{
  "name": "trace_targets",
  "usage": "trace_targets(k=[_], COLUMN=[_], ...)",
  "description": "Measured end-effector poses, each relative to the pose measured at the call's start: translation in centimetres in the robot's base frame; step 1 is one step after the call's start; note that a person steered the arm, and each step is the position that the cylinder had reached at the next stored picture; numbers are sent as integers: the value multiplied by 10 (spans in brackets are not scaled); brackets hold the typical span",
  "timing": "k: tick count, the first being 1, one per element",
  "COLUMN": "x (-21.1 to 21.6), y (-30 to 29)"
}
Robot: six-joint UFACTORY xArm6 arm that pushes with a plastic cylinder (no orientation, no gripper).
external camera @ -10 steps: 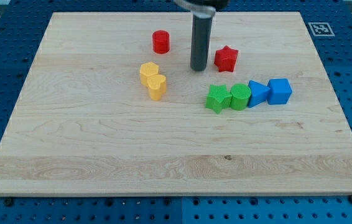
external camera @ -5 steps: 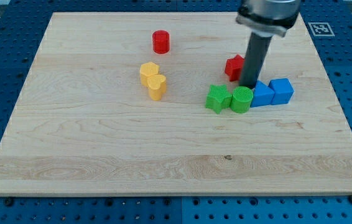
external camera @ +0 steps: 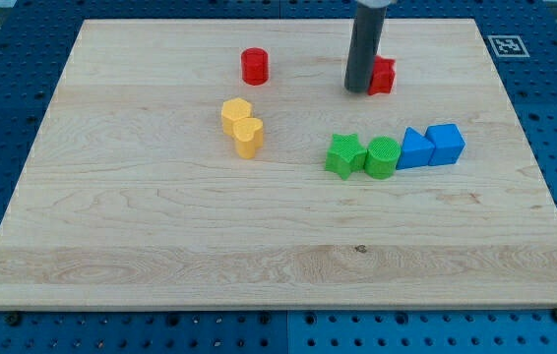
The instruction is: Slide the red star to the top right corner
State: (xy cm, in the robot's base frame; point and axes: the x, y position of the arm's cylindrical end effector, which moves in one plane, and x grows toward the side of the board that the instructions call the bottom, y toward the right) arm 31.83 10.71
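The red star (external camera: 384, 76) lies on the wooden board (external camera: 160, 226) in its upper right part, partly hidden behind my rod. My tip (external camera: 358, 90) rests on the board touching the star's left side. The star is well short of the board's top right corner, which lies above and to its right.
A red cylinder (external camera: 255, 66) stands at upper centre-left. Two yellow blocks (external camera: 242, 125) touch each other left of centre. A row of green star (external camera: 343, 155), green cylinder (external camera: 381, 156), blue triangular block (external camera: 412, 148) and blue cube (external camera: 445, 143) sits below the red star.
My tip went from the star's left, round to its lower right, then back to its left side. The red star has moved up and to the right.
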Motion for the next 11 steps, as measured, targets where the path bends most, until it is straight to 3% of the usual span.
trace_targets(k=[3, 4, 7, 11], x=[17, -27, -43, -97], y=[21, 33, 73, 110])
